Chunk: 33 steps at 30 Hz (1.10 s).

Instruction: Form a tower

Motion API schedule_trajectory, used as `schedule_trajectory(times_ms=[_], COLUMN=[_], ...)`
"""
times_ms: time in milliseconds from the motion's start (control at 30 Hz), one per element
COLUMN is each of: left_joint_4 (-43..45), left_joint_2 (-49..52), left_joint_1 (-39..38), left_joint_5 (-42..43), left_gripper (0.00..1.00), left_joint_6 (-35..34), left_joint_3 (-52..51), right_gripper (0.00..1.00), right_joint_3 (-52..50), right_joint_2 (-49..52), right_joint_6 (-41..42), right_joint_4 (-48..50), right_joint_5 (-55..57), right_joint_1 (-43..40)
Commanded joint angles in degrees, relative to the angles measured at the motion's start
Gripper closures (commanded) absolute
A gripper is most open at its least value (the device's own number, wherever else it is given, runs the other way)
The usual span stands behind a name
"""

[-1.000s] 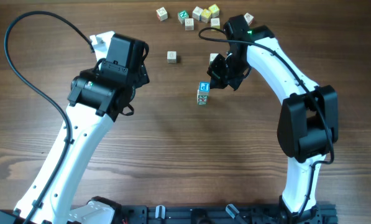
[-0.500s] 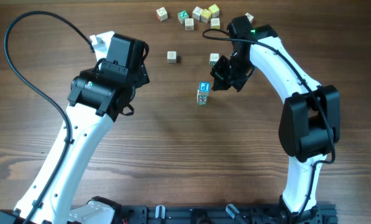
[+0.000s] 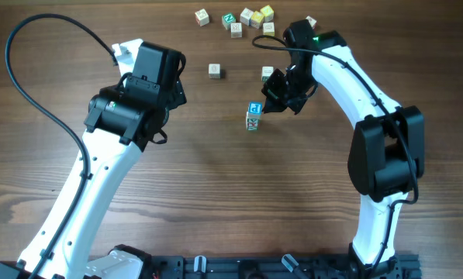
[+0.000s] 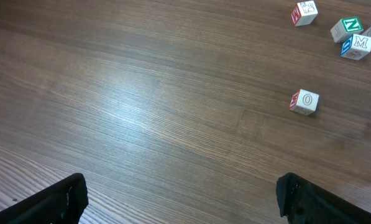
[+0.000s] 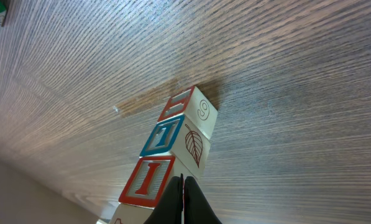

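Note:
The tower [image 3: 253, 116] stands in the middle of the table, a one-cube-wide column of whitish letter cubes with a blue-marked face on top. In the right wrist view the tower [image 5: 173, 146] shows red, blue and red "I" faces stacked above the wood. My right gripper [image 5: 181, 194] is shut and empty, its tips just right of the upper cubes; I cannot tell if they touch. From overhead the right gripper [image 3: 267, 102] sits right of the column. My left gripper [image 4: 182, 200] hangs open over bare wood, its fingers [image 4: 61, 199] far apart, well left of the tower.
Loose cubes lie at the back: one marked "O" [image 3: 214, 70], one by the right arm [image 3: 267, 73], a cluster [image 3: 247, 18] and one behind the right arm [image 3: 310, 22]. The "O" cube [image 4: 304, 101] lies ahead of the left gripper.
My right gripper has drifted slightly right, away from the tower, then held still. The left arm and the tower have not moved.

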Motion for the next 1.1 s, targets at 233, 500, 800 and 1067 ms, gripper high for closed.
schedule_trajectory(times_ms=[233,500,800,1067], left_joint_4=[0.13,0.13,0.13,0.13], left_joint_2=[-0.26,-0.26,-0.26,-0.26], left_joint_1=[0.26,0.26,0.26,0.26], left_joint_5=[-0.13,-0.13,-0.13,-0.13], left_gripper=[0.00,0.00,0.00,0.00], left_joint_6=[0.63,0.63,0.66,0.63], left_joint_3=[0.07,0.07,0.07,0.07], right_gripper=[0.96,0.96,0.96,0.96], right_joint_3=[-0.44,-0.44,-0.42,-0.42], right_joint_2=[0.76,0.76,0.76,0.76], right_joint_6=[0.66,0.61,0.57,-0.20], right_joint_4=[1.29,2.01,1.62,-5.14], right_joint_5=[-1.55,-2.34,0.76,2.25], right_joint_1=[-0.07,-0.09,-0.52,-1.27])
